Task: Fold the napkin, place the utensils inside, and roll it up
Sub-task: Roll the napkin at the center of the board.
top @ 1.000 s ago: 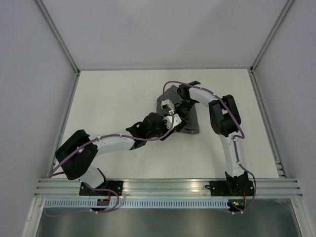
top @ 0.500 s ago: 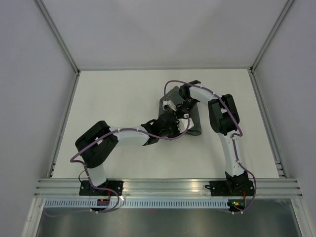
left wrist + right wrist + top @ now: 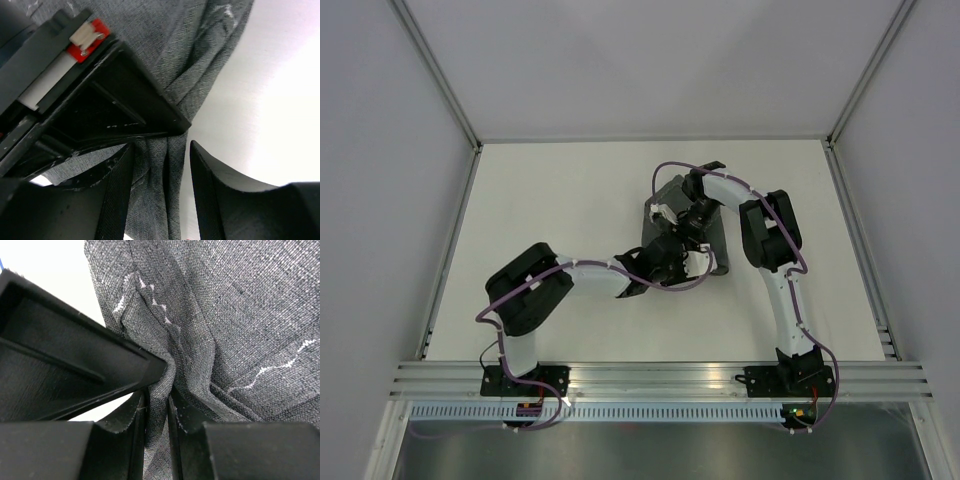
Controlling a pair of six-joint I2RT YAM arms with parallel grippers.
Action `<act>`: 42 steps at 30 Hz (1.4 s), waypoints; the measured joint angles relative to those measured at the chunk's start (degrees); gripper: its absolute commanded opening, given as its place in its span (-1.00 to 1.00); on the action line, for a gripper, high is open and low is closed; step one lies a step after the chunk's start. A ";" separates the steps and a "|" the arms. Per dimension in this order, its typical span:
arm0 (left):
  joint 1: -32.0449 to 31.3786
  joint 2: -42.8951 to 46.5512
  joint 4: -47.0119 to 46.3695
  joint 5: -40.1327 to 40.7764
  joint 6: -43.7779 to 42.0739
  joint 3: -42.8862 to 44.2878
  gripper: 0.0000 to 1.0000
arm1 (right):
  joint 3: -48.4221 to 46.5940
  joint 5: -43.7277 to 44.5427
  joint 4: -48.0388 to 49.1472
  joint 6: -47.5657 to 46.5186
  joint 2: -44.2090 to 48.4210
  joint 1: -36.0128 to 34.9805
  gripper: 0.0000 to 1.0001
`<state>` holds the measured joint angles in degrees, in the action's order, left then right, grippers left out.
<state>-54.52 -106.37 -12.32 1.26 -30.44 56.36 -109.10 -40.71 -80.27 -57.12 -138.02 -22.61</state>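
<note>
Swinging inward since a second before, the left arm [image 3: 590, 278] had carried the left fingers [image 3: 692, 262] rightward to the near edge of the napkin [image 3: 716, 252]. Those fingers stood open, one on either side of a bunched ridge of cloth, not pinching it. Just beyond, almost touching them, the right fingers [image 3: 682, 236] were clamped on a narrow upright fold near the pale stitching. The napkin lay crumpled right of centre on the white tabletop [image 3: 550, 200], mostly beneath both wrists.
</note>
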 measured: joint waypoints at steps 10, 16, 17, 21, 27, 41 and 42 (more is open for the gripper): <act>-3.76 -0.09 -0.72 5.86 -3.65 -0.09 0.10 | -0.70 0.04 -2.10 -0.13 -0.92 0.35 -0.71; -3.74 -0.24 -0.66 7.02 -5.35 0.07 0.11 | -0.70 0.04 -2.12 -0.15 -0.92 0.35 -0.72; -3.74 -0.46 -0.63 7.23 -5.64 0.24 0.11 | -0.70 0.04 -2.12 -0.15 -0.92 0.35 -0.71; -3.45 -2.47 -0.04 7.39 -6.19 1.36 0.11 | -0.70 0.22 -2.47 -0.15 -0.96 0.39 -0.71; -2.73 -3.54 1.60 6.34 -6.43 3.32 0.06 | -0.79 0.46 -3.58 -0.15 -1.36 0.76 -0.72; -0.74 -5.03 8.00 -2.14 -5.62 7.13 -0.94 | -1.42 1.40 -4.35 -0.17 -1.66 1.03 -0.71; -0.55 -5.09 8.44 -2.71 -5.55 7.39 -0.95 | -1.42 1.40 -4.35 -0.17 -1.66 1.03 -0.70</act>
<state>-55.07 -111.46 -3.88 -1.45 -35.99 63.75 -110.52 -39.31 -84.62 -57.30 -139.68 -21.58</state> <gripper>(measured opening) 0.212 0.246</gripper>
